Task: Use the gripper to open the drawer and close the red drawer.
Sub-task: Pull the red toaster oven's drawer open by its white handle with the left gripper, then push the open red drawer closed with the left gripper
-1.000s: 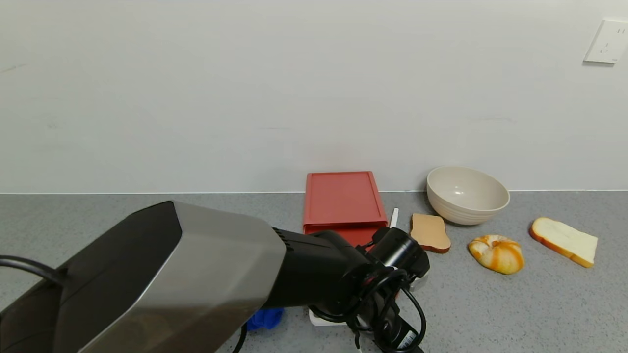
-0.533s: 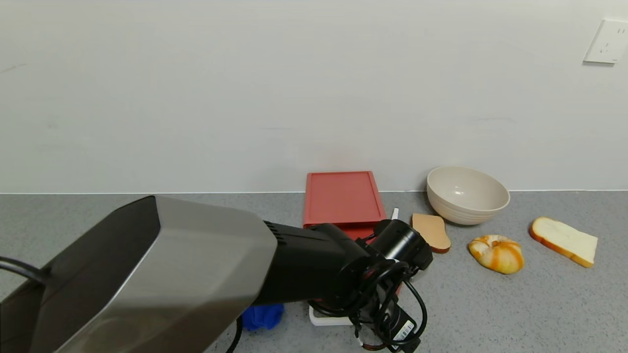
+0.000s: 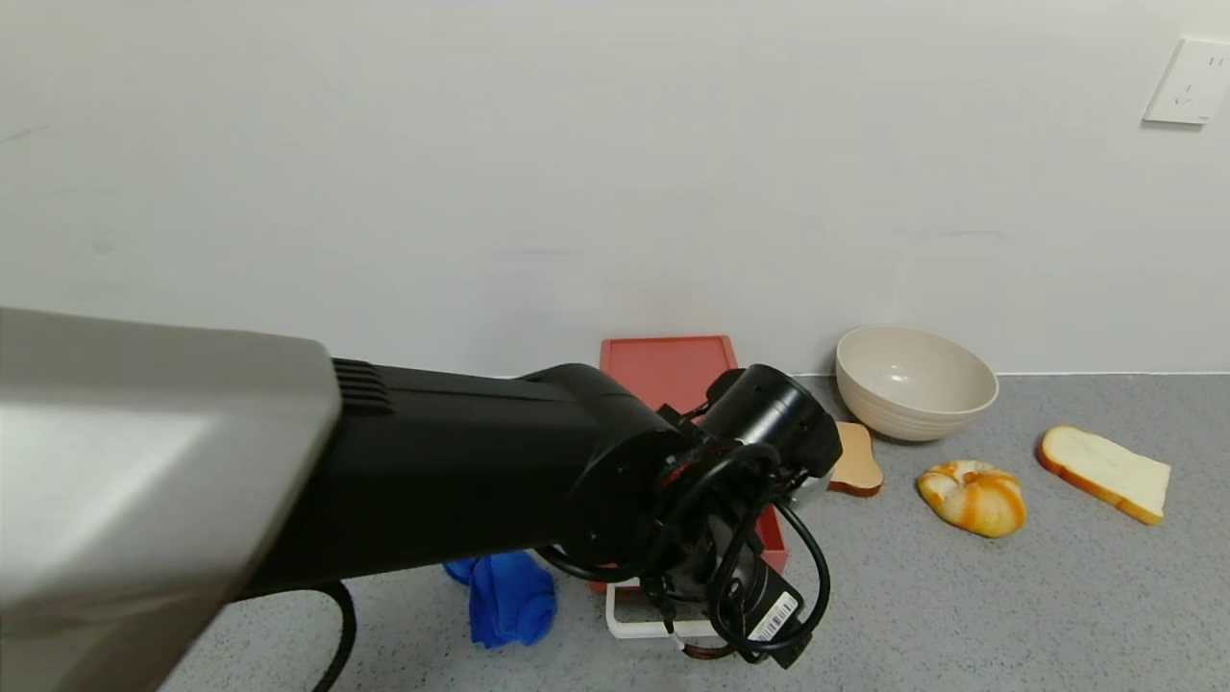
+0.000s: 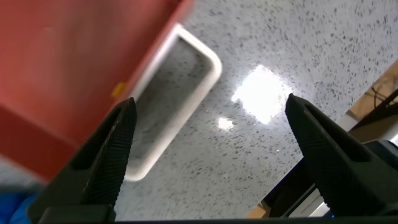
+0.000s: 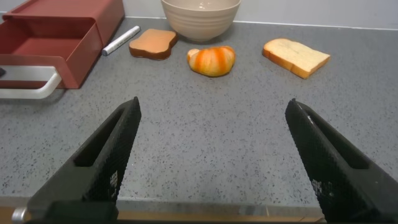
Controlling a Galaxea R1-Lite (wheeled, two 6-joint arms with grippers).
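Speckled grey stone surface [image 5: 205,143] carries the flat salmon-red plastic drawer [image 5: 53,37], tray slid out, by the wall. Left gripper [image 4: 208,134] hovers spread above its white loop handle [image 4: 168,106]; right gripper [image 5: 211,162] open, well apart.

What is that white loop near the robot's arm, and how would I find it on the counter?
Start at the red drawer standing against the wall, left of the cream bowl. Its tray is pulled out toward the robot, and the white handle sticks out from the tray's front edge, under the open left gripper. It is the only hollow white rectangle; the thin white pen nearby is straight.
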